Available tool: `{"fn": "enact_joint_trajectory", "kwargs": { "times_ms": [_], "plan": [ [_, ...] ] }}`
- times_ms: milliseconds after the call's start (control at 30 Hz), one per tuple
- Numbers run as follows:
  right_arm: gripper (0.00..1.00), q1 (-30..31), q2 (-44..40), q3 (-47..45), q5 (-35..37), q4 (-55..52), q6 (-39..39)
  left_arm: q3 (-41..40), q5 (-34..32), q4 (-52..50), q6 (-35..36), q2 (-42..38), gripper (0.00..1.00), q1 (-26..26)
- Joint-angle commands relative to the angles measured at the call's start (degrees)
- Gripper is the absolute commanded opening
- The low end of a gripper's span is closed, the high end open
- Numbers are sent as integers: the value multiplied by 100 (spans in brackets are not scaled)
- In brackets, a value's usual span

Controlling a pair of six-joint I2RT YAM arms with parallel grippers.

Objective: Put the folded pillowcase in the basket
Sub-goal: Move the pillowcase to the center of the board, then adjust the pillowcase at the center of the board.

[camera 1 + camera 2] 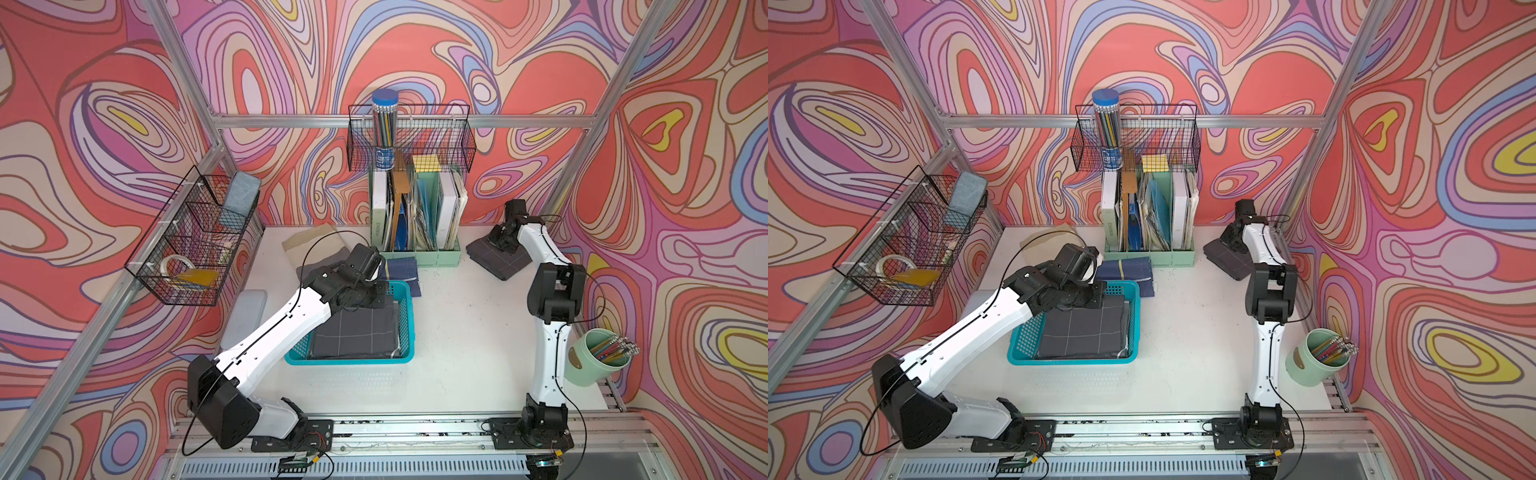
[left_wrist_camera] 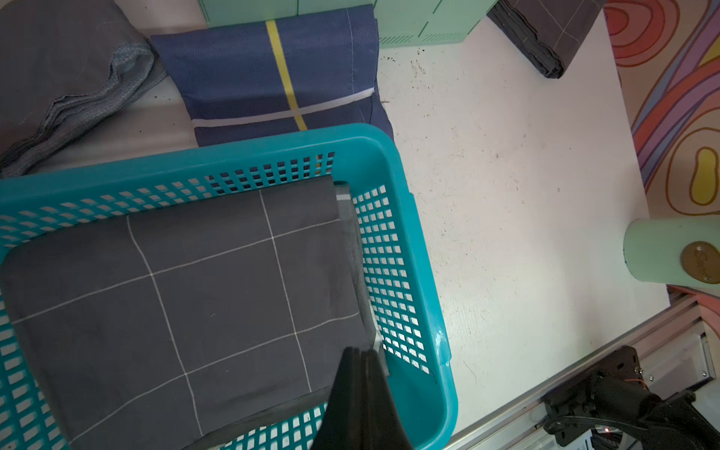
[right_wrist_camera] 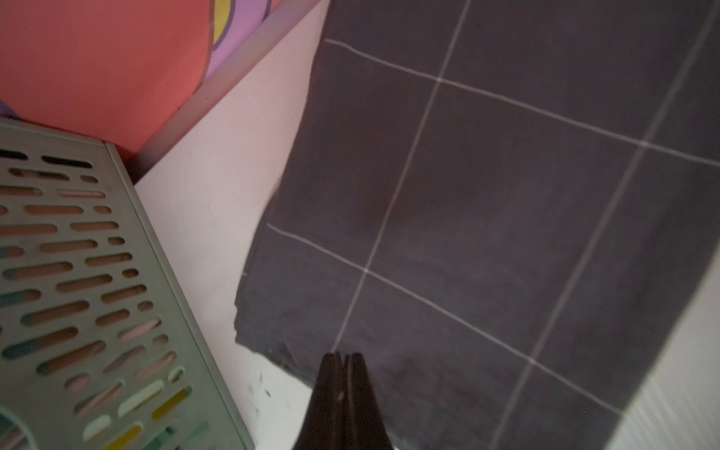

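Pillowcase [image 1: 353, 332] in basket [image 1: 349, 360].
Left gripper [image 2: 360, 353] above it, right gripper [image 3: 343, 356] at two o'clock, both pressed together; pencil tube [image 1: 384, 124] label unreadable.

Two grid-patterned cloths [image 1: 353, 332] [image 1: 496, 259], one navy cloth [image 1: 401, 270], one turquoise basket [image 1: 349, 358], two wire baskets [image 1: 183, 257] [image 1: 436, 141]

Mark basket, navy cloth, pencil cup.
Turquoise plastic basket [image 1: 349, 360], a top view, near rim.
Navy yellow-striped folded cloth [image 2: 233, 78], left wrist view, top face.
Mint-green pencil cup [image 1: 586, 365], a top view, outer wall.

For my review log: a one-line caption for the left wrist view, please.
Shut left gripper at the corner of the grey checked pillowcase lying flat in the turquoise basket, navy cloth beyond.
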Motion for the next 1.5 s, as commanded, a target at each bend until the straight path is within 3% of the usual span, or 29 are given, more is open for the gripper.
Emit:
{"fn": "enact_joint_trajectory", "kwargs": {
  "times_ms": [0, 200, 467, 633, 833, 1033, 1167, 1267, 1367, 1467],
  "plan": [
    [0, -27, 548, 719, -188, -402, -44, 265, 84, 121, 193, 173, 0, -34],
    [0, 6, 1346, 1332, -585, -905, 57, 452, 211, 119, 244, 484, 0, -34],
    [0, 573, -967, -3049, -369, 433, 203, 169, 372, 551, 68, 341, 0, -34],
    [0, 1156, -2807, -5717, -340, 967, 798, 200, 582, 557, 51, 369, 0, -42],
    [0, 2037, -4829, -7497, -395, 578, 1422, 147, 632, 471, 100, 227, 0, -124],
    [0, 2389, -5698, -6980, 437, 189, 1699, 64, 568, 469, 31, 53, 0, -243],
    [0, 2555, -5072, -6597, 127, 246, 1550, 82, 556, 481, 10, -15, 0, -288],
    [0, 2856, -5099, -6893, 293, 275, 1896, 179, 560, 441, 61, 77, 0, -297],
    [0, 2595, -5510, -7103, 975, 221, 1992, 314, 585, 376, 132, 221, 0, -315],
    [0, 1800, -5610, -6971, 1264, 302, 1773, 336, 658, 447, 159, 265, 0, -315]
  ]
}}
